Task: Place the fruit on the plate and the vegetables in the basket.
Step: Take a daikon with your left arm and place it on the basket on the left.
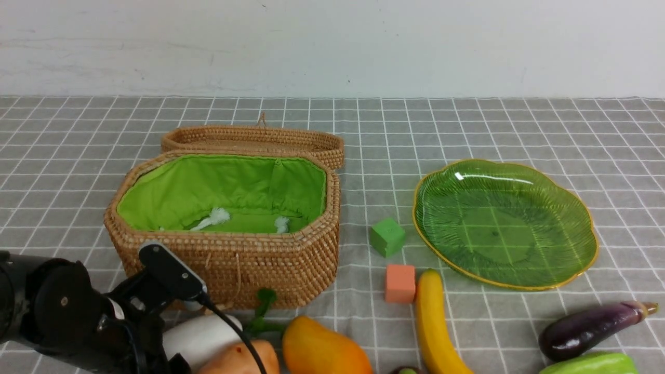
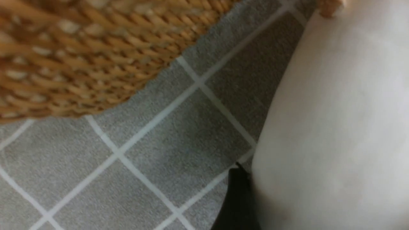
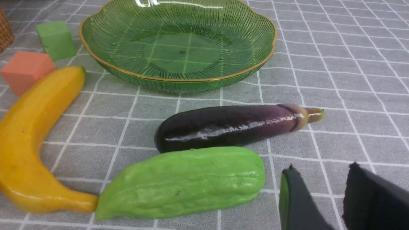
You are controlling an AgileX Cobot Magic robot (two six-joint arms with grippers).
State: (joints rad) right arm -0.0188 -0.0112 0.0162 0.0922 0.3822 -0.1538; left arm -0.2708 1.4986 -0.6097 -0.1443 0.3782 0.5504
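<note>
The open basket [image 1: 291, 259] stands at the left and the plate [image 1: 582, 228] at the right, both holding no produce. Along the near edge lie the white radish [image 1: 202, 335], potato [image 1: 234, 361], mango [image 1: 322, 350], banana [image 1: 434, 322], mangosteen [image 1: 408, 370], eggplant [image 1: 587, 327] and green gourd [image 1: 592, 364]. My left arm [image 1: 78, 317] reaches down over the radish [image 2: 335, 127]. One black finger [image 2: 238, 198] lies against its side; the other is hidden. My right gripper [image 3: 322, 166] hovers open beside the gourd [image 3: 185, 182] and eggplant [image 3: 230, 126], with nothing between its fingers.
A green cube [image 1: 387, 236] and an orange cube [image 1: 400, 283] sit between the basket and the plate. The basket's lid [image 1: 254, 137] lies open behind it. The basket wall [image 2: 80, 54] is close to my left wrist.
</note>
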